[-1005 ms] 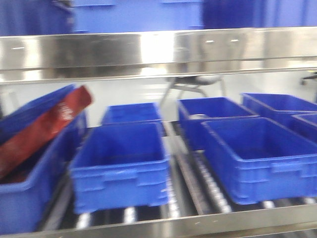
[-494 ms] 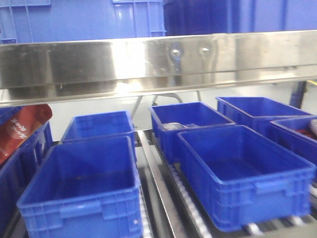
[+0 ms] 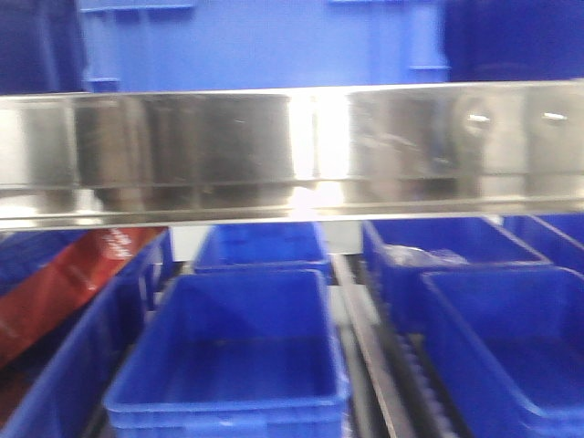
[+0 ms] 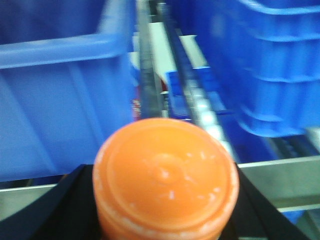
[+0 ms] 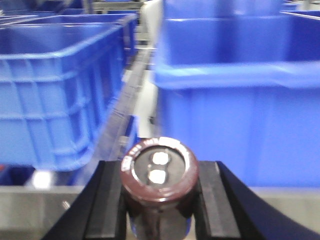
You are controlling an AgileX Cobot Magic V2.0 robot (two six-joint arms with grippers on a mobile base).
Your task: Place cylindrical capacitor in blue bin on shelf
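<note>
Steel shelf [image 3: 182, 146] fills the front view, blue bins [image 3: 228, 365] under its beam. Just outside a bin, the capacitor [image 4: 165, 175] sits gripped in the right fingers — not yet dropped in. Over on the other arm, the left fingers clamp an orange cylinder. Approach is still under way; release remains.

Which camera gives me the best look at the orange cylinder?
The left wrist view: the orange cylinder fills the lower frame end-on, held in the left hand. The front and right wrist views do not show it.
</note>
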